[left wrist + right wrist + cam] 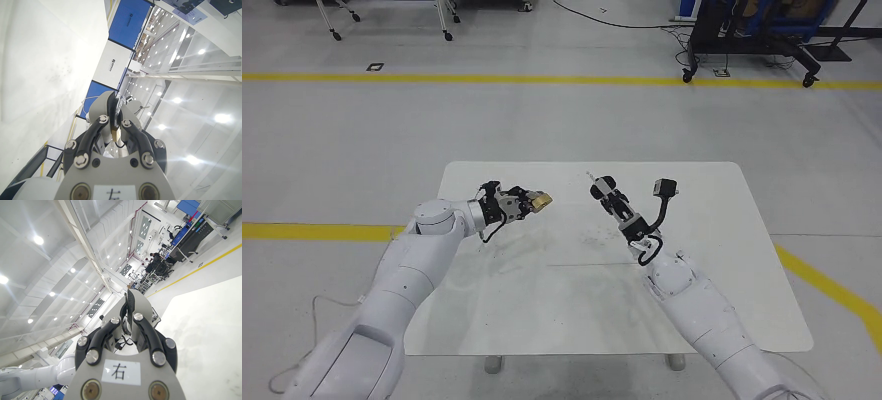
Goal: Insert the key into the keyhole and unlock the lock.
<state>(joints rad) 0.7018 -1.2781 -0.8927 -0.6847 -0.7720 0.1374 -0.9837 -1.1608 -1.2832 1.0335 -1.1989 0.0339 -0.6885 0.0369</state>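
While both arms hang over mid-table [722, 210], well inside its edges, left gripper [525, 203] fingers pinch the lock [540, 202]; right gripper [599, 187] fingers pinch the key [591, 178], tip near the lock, not touching

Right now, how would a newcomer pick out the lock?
Find the white table; two arms hover above its far half. The lock sits in the left gripper. It is a small brass block, the one golden thing there, unlike the thin silver key in the right gripper.
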